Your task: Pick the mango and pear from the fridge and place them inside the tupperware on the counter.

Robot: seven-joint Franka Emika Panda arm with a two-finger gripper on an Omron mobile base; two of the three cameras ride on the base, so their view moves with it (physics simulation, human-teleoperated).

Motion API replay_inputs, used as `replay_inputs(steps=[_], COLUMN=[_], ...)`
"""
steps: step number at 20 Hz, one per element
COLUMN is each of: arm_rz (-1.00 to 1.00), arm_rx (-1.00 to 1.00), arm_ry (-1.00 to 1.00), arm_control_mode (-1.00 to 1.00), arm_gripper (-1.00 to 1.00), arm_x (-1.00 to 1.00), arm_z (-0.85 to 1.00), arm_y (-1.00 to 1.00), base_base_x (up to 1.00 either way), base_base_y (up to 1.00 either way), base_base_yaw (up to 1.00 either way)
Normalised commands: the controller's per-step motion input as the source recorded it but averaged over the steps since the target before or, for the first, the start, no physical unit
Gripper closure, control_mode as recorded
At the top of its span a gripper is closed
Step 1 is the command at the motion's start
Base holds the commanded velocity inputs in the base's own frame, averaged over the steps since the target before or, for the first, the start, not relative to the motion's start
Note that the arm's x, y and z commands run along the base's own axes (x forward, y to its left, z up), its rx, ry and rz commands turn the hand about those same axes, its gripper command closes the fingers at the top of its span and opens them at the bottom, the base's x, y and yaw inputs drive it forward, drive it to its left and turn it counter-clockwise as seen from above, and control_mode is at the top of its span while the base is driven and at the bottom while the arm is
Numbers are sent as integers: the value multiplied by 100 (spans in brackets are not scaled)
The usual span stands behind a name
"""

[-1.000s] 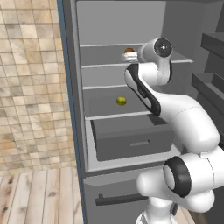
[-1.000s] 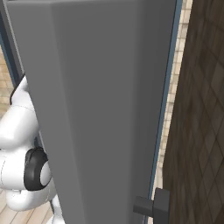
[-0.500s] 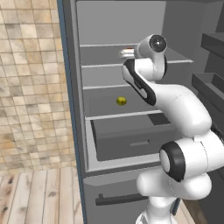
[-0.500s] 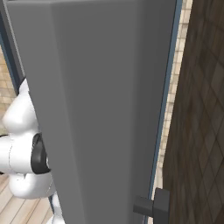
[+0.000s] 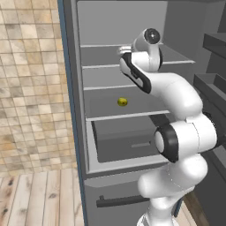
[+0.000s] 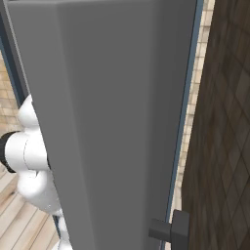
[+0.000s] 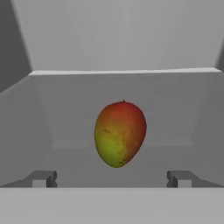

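The fridge (image 5: 69, 88) stands open with my arm reaching into it. In the hand view the mango (image 7: 120, 133), red-orange with a green-yellow patch, sits on a pale shelf straight ahead of my gripper (image 7: 112, 179). The gripper is open, with one fingertip to each side of the fruit and short of it. From the left base view my hand (image 5: 132, 66) is at the top shelf and covers the mango. One shelf lower the pear (image 5: 122, 102) lies alone, small and yellow-green. The tupperware and the counter are out of view.
A grey drawer (image 5: 128, 141) sits below the pear's shelf. Door racks (image 5: 216, 66) stick out to the right of my arm. The open door's grey face (image 6: 112, 122) and its handle (image 6: 168, 229) block the right base view. A tiled wall (image 5: 31, 88) stands left of the fridge.
My hand has swung up and left toward the upper shelf and now covers the mango in the left base view. The gripper stayed open. The pear has not moved.
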Motion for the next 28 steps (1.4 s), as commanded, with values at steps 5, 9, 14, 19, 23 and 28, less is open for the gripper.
replay_inputs(steps=[5,9,14,19,23,28], arm_rz=[0,0,0,-4,-7,-4], arm_rx=[0,0,0,0,-1,-3], arm_ry=[8,6,5,12,14,4], arm_control_mode=[-100,-100,-100,-100,-100,-100], arm_gripper=[-100,-100,-100,-100,-100,100], arm_x=[52,43,39,3,0,9], arm_z=[0,-7,-12,-40,-58,-47], arm_y=[0,-2,-2,-14,-16,-4], base_base_x=[0,0,0,0,0,0], base_base_y=[0,0,0,0,0,0], base_base_yaw=[0,0,0,0,0,0])
